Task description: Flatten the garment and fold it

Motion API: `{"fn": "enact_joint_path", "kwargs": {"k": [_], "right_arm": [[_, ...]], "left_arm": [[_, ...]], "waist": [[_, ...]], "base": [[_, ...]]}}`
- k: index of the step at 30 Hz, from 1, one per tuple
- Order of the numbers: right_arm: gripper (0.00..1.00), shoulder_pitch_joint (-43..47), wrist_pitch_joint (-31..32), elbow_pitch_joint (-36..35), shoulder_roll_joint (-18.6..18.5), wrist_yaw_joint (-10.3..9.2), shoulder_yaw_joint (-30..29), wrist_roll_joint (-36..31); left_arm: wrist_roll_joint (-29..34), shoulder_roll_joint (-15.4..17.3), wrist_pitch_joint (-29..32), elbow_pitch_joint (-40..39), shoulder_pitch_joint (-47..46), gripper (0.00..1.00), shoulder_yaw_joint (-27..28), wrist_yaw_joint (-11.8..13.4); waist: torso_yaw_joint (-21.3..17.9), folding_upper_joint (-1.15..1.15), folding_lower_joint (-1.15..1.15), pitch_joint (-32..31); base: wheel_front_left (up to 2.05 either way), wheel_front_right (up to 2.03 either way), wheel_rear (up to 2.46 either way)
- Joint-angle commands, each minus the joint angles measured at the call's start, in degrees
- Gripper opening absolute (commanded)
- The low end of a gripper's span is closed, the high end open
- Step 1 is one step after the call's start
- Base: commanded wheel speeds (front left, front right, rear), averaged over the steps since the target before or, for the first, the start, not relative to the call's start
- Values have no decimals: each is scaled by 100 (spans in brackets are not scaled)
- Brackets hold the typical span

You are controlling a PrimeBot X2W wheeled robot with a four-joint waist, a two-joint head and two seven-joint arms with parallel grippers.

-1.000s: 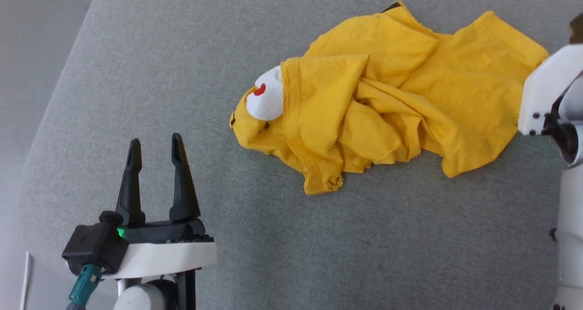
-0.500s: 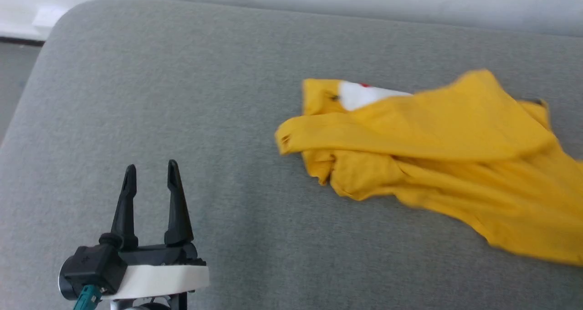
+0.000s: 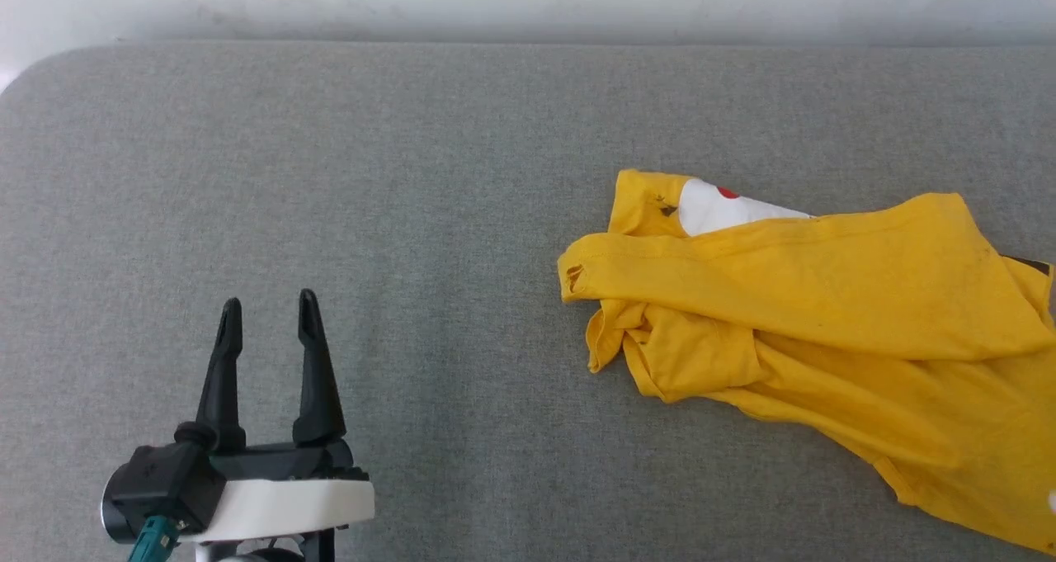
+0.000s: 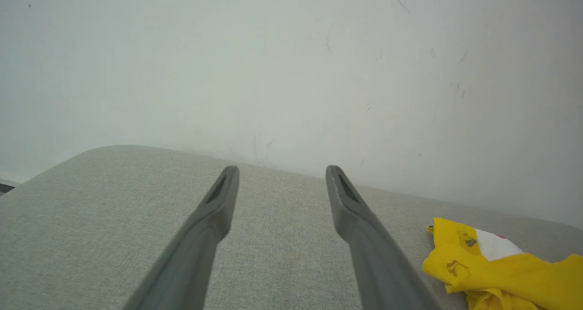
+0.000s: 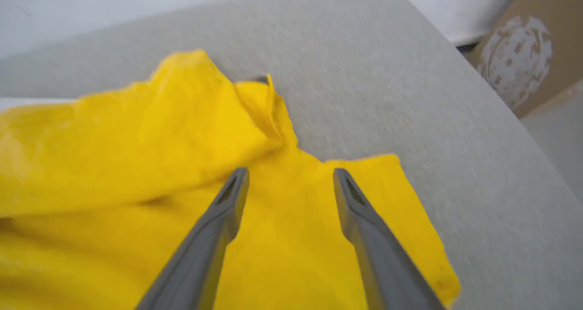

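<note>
Right fingers have parted, apparently releasing the garment.

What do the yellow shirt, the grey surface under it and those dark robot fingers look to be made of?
Garment: soft matte knit cloth, likely cotton; it rumples in loose folds and shows stitched hems.
Grey surface: woven upholstery fabric, probably over padding; flecked weave, rounded corner.
Fingers of the left gripper: smooth dark hard plastic, it seems; moulded, tapering, dull sheen.
</note>
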Motion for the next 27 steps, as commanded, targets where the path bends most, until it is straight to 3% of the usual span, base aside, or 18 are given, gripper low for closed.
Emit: {"fn": "enact_joint_path", "kwargs": {"k": [1, 5, 8, 15, 24, 25, 27], "right_arm": [[100, -139, 12, -222, 6, -5, 169, 42], [100, -449, 356, -1066, 6, -5, 1026, -70], [100, -778, 807, -1077, 4, -5, 1398, -176], [100, -1709, 1306, -185, -422, -5, 2224, -561], [100, -2419, 1925, 1107, -641, -5, 2861, -678], [89, -2440, 1974, 1193, -664, -5, 2862, -709], [0, -2480, 1978, 1278, -692, -5, 2828, -775]], "left_arm": [[63, -10, -27, -8, -25, 100, 19, -25], [61, -10, -27, -38, -51, 100, -38, -26], [36, -10, -27, -48, -106, 100, -89, -27], [14, -10, -27, -32, -249, 100, -62, -61], [-125, -10, -27, 87, -508, 100, -246, -68], [-135, -10, -27, 100, -516, 100, -255, -57], [-158, -10, -27, 117, -520, 100, -264, -40]], "waist": [[-12, 0, 0, -25], [55, 0, 0, 21], [169, 0, 0, 110], [418, 0, 0, 473], [829, 0, 0, 717], [865, 0, 0, 726], [925, 0, 0, 734]], "base": [[0, 0, 0], [0, 0, 0], [0, 0, 0], [0, 0, 0], [0, 0, 0], [0, 0, 0], [0, 0, 0]]}}
